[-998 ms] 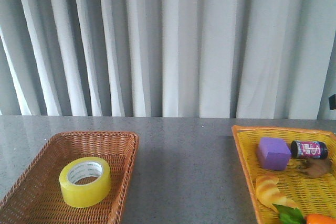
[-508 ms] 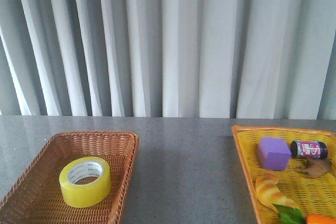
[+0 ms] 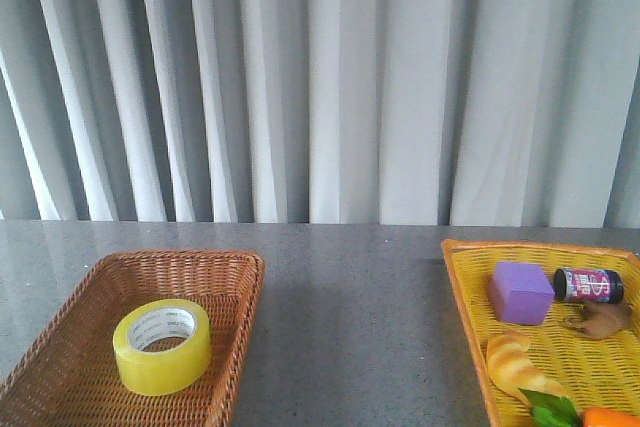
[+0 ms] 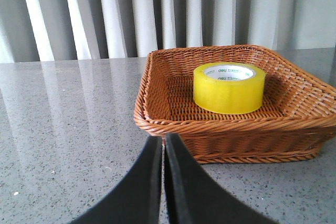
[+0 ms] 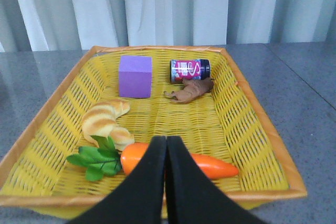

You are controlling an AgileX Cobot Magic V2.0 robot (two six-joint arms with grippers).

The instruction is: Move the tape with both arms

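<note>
Both grippers are sitting closed, and I'm seeing the tape resting in the brown basket.

I'm watching the brown basket lying just ahead of my left gripper, fingers pressed together, with the tape standing flat inside it. My right gripper, jaws together too, is hovering in front of the yellow basket, with the carrot, croissant and purple block lying beyond.

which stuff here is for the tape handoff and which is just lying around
For the job:
tape, in the brown basket
left gripper, jaws shut
right gripper, jaws shut

Lying about, all in the yellow basket:
purple block
can
croissant
carrot
</note>
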